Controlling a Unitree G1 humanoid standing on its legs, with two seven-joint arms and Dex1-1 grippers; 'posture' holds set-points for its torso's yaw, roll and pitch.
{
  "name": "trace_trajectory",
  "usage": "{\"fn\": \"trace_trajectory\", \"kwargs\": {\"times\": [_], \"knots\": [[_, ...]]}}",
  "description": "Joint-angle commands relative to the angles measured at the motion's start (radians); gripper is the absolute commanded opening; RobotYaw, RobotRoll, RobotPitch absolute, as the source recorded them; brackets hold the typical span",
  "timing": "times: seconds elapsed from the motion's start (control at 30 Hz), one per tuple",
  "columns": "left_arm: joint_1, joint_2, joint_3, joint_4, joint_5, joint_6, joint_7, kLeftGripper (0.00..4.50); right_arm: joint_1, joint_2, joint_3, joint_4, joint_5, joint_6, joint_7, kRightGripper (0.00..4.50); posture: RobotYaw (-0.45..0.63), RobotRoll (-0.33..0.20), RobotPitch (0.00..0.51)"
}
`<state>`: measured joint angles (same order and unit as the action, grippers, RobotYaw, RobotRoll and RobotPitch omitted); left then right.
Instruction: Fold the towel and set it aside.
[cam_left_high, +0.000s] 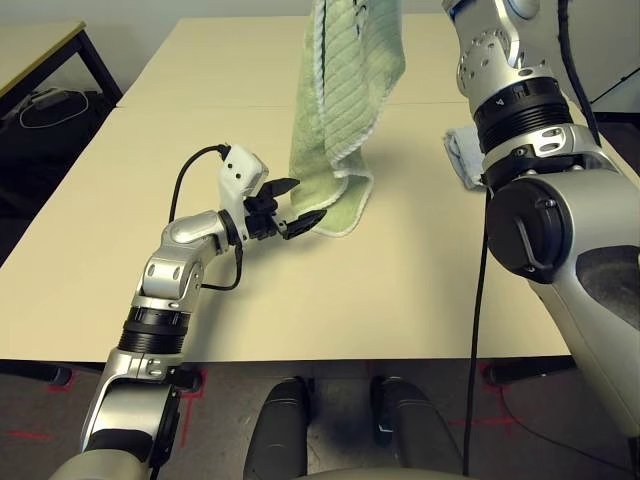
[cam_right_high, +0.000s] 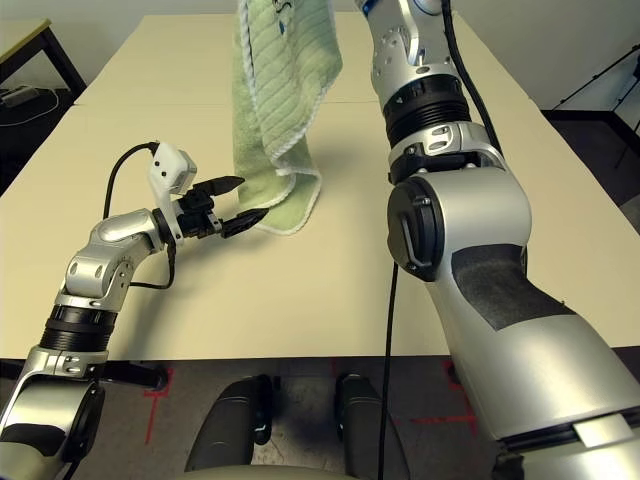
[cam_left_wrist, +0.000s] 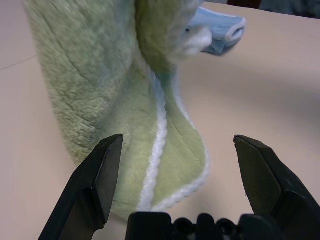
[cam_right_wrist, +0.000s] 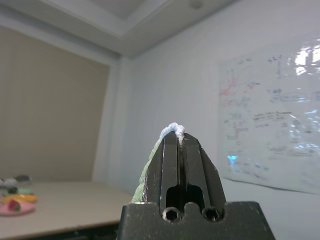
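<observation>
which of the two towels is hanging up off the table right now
The light green terry towel with white edging: the right hand pinches its top edge, its lower end touching the table. The pale blue folded towel lies flat, behind the right arm.

The one mark that can be read is a small digit "4" printed in white on the black ring of the right arm (cam_left_high: 522, 110), seen from the left eye view. The whiteboard (cam_right_wrist: 272, 120) on the wall in the right wrist view carries handwriting in several colours, but it is too small and blurred to make out any word. The towel (cam_left_high: 345, 90) bears a small dark scribble near its upper part, which forms no legible letters.
</observation>
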<state>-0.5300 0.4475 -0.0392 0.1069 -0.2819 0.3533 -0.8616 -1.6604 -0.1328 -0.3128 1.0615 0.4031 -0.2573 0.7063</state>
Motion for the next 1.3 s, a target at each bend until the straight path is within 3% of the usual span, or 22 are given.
{"fn": "trace_trajectory", "kwargs": {"times": [0.03,0.4,0.67,0.9,1.3], "knots": [[0.008,-0.005,-0.015,0.002,0.004,0.004,0.001,4.5,-0.048,-0.001,-0.029,-0.013,0.035,0.004,0.002,0.02,0.12,0.0,0.145],[0.008,-0.014,-0.015,0.014,0.012,0.0,0.011,4.5,-0.085,-0.012,-0.046,-0.016,0.051,-0.002,0.001,0.02,0.12,0.0,0.15],[-0.024,-0.025,-0.017,0.093,0.116,-0.052,0.151,4.5,-0.071,0.006,-0.038,-0.042,0.055,0.024,-0.013,0.02,0.11,0.0,0.155],[-0.054,-0.059,-0.025,0.153,0.191,-0.11,0.253,4.5,-0.082,0.025,-0.066,-0.071,0.099,0.122,-0.091,0.02,0.11,0.0,0.154],[-0.088,-0.13,-0.026,0.163,0.198,-0.119,0.3,4.5,-0.074,0.055,-0.071,-0.114,0.142,0.198,-0.149,0.02,0.12,0.0,0.157]]}}
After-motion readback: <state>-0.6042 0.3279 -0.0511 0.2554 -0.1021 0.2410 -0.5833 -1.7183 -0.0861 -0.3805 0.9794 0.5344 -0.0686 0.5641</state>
